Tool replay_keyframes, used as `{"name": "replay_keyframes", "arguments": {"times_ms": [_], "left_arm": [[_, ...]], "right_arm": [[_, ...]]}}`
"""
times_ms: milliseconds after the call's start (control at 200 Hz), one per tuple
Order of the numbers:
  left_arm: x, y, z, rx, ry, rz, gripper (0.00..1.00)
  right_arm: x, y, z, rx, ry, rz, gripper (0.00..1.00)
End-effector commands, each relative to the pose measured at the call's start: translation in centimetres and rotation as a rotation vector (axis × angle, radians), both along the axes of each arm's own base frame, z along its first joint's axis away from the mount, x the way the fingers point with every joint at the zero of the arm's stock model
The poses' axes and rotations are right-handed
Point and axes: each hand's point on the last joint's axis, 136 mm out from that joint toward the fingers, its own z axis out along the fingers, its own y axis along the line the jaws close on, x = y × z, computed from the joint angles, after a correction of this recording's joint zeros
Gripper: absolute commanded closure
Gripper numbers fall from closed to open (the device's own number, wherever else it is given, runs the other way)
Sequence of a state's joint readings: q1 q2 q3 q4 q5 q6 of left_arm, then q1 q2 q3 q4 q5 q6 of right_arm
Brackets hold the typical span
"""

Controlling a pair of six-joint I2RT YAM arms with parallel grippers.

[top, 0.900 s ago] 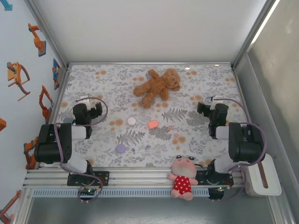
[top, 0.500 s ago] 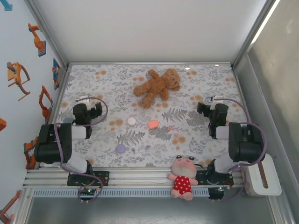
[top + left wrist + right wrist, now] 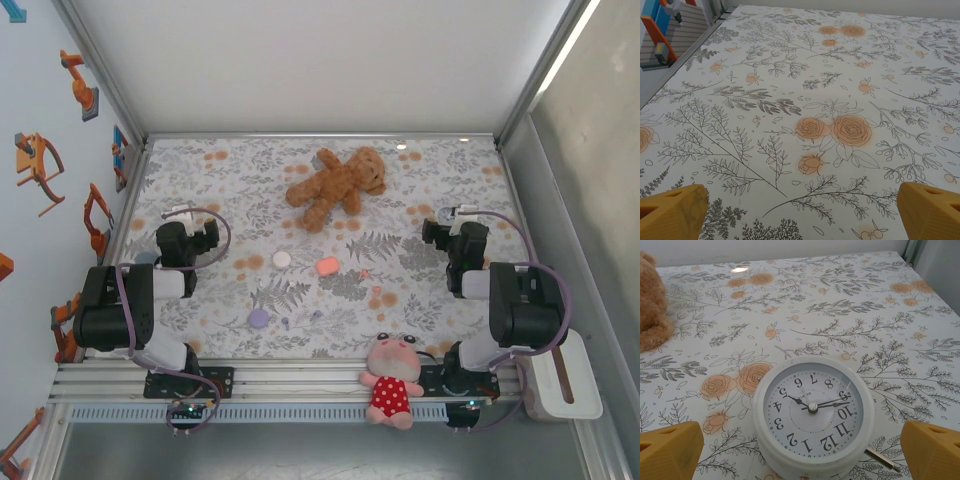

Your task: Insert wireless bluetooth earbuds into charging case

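My left gripper [image 3: 800,210] and right gripper [image 3: 800,447] are both spread wide, holding nothing. Earbuds [image 3: 316,315] lie well on the near side of the teddy bear [image 3: 335,185].

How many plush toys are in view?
2: a brown teddy bear at the far middle of the table, and a pink doll at its near edge, right of centre.

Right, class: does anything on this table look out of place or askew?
The pink plush doll lies across the near rail, partly off the table. The white clock lies face up rather than standing.
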State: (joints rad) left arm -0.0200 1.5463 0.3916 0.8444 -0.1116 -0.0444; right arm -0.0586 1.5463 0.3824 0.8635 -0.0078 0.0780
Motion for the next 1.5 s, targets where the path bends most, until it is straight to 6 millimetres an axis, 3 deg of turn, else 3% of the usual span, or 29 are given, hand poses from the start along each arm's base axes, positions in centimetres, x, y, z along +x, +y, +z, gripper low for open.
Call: {"name": "replay_keyframes", "arguments": {"times_ms": [0, 105, 245, 411, 576, 656, 766, 992, 1227, 1332, 1497], "left_arm": [[0.4, -0.2, 0.7, -0.003, -0.018, -0.003, 0.04], [0.4, -0.9, 0.8, -0.007, -0.026, -0.038, 0.04], [-0.1, -1.7, 2.5, 0.045, -0.038, -0.054, 0.04], [-1.4, -1.9, 6.2, 0.060, -0.072, -0.026, 0.04], [-3.0, -3.1, 11.0, -0.120, -0.135, -0.044, 0.04], [-4.1, -3.3, 12.3, -0.229, -0.084, -0.023, 0.04], [-5.6, -4.1, 12.4, -0.365, 0.029, -0.014, 0.04], [-8.9, -8.2, 12.6, -0.655, 0.120, -0.147, 0.04], [-12.2, -9.8, 11.7, -0.782, 0.149, -0.176, 0.04], [-13.1, -10.1, 10.9, -0.824, 0.161, -0.173, 0.04], [-13.6, -9.9, 8.9, -0.856, 0.175, -0.128, 0.04]], "right_arm": [[0.3, -0.3, 0.5, 0.002, -0.013, -0.017, 0.00], [0.3, -0.3, 0.7, 0.005, -0.015, -0.015, 0.01], [0.0, -0.8, 2.9, 0.002, -0.008, -0.047, 0.03], [-0.6, -0.8, 5.4, 0.031, 0.052, -0.065, 0.02], [-1.2, 0.0, 7.1, 0.155, 0.158, -0.074, 0.01], [-1.6, 1.1, 7.8, 0.225, 0.191, -0.043, 0.01], [-2.3, 3.3, 8.9, 0.294, 0.213, 0.061, 0.00], [-4.6, 8.4, 12.5, 0.344, 0.190, 0.379, 0.00], [-9.1, 13.1, 16.4, 0.152, -0.012, 0.688, 0.00], [-11.2, 15.1, 16.8, 0.010, -0.055, 0.807, 0.00], [-14.4, 19.0, 15.5, -0.150, -0.073, 1.087, 0.01]]}}
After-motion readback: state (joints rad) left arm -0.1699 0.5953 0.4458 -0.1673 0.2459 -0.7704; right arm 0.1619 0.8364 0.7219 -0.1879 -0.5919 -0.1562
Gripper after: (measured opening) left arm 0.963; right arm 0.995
